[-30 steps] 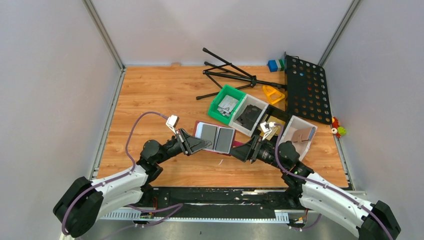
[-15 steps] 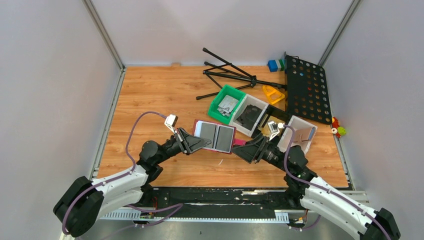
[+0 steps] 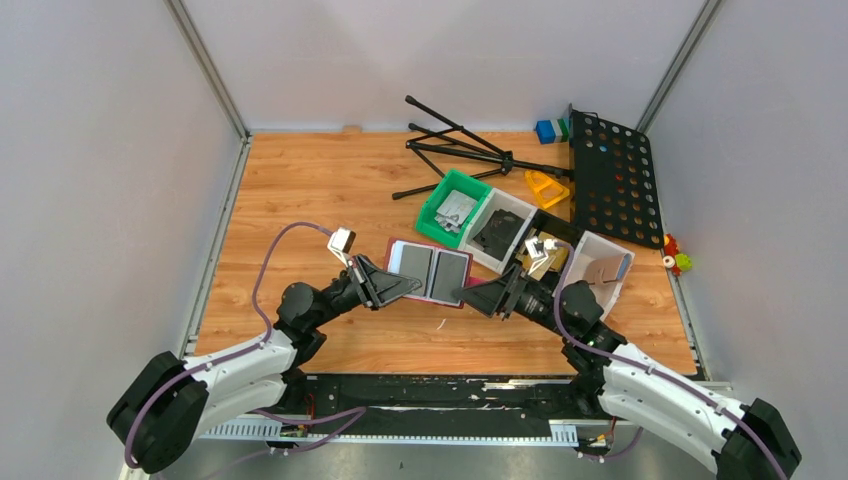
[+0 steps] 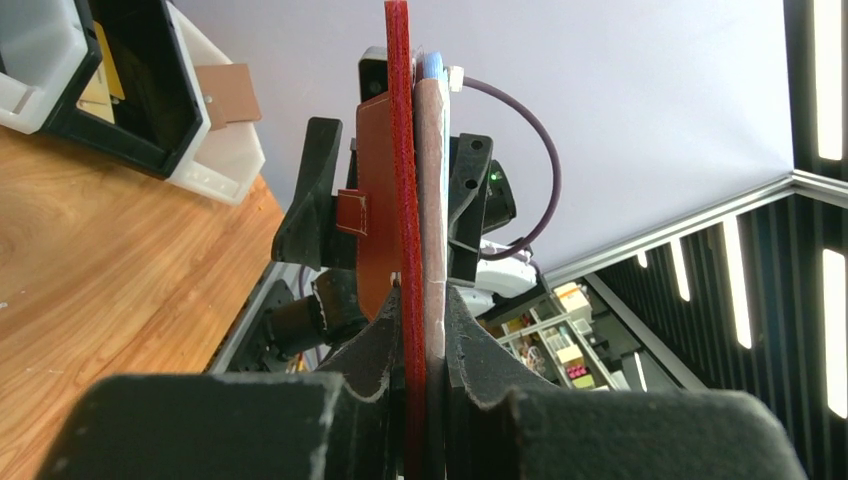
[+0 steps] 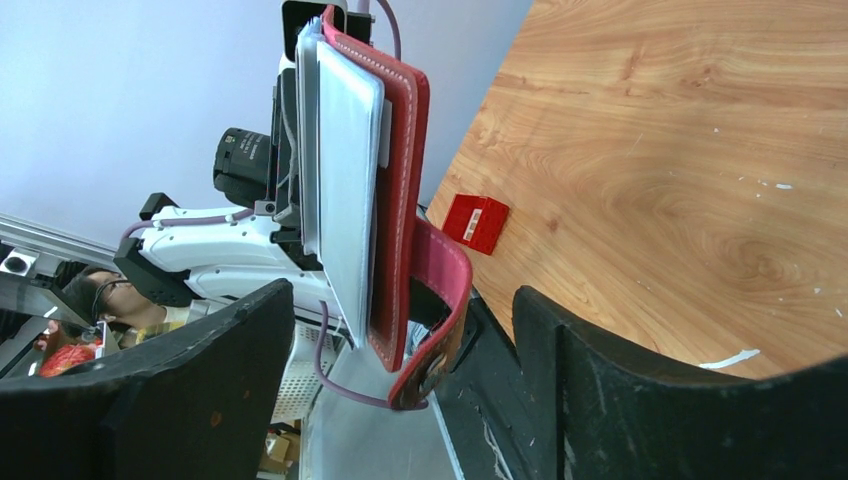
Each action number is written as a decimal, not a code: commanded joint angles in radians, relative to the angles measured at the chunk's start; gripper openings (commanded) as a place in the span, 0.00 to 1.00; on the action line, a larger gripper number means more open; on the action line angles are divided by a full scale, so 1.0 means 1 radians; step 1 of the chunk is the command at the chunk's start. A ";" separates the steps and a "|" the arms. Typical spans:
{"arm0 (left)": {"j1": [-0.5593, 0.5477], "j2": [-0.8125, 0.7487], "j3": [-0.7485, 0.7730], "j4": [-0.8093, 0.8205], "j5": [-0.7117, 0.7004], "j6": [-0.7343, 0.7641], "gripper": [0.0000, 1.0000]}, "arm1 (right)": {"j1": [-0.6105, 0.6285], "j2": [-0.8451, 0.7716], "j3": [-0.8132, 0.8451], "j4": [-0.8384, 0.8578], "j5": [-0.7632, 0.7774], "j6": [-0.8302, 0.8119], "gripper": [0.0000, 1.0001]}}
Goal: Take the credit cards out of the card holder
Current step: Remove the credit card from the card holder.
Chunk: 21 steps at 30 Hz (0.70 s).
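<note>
The dark-red card holder (image 3: 432,272) is open, its two grey inner pockets facing up, lifted off the table. My left gripper (image 3: 398,288) is shut on its left edge. In the left wrist view the holder (image 4: 405,180) runs edge-on between the fingers (image 4: 375,345). My right gripper (image 3: 478,297) is open at the holder's right edge. In the right wrist view the holder (image 5: 400,150) and its snap tab (image 5: 445,290) hang between the spread fingers (image 5: 620,370) without touching them. Pale card layers (image 5: 350,170) show in the pockets.
A small red-and-white block (image 5: 476,222) lies on the wood. Behind the holder stand a green bin (image 3: 455,208) and two white bins (image 3: 500,232) (image 3: 600,265). A black tripod (image 3: 460,150), a perforated black panel (image 3: 615,180) and a yellow part (image 3: 547,187) lie farther back.
My right gripper has risen slightly at the holder's tab edge, still open. The left gripper has lifted the holder slightly and keeps hold of it.
</note>
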 commanded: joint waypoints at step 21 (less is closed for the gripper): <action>0.175 -0.259 0.256 -1.146 -0.125 0.560 0.67 | -0.010 0.009 0.112 -0.205 0.028 -0.004 0.00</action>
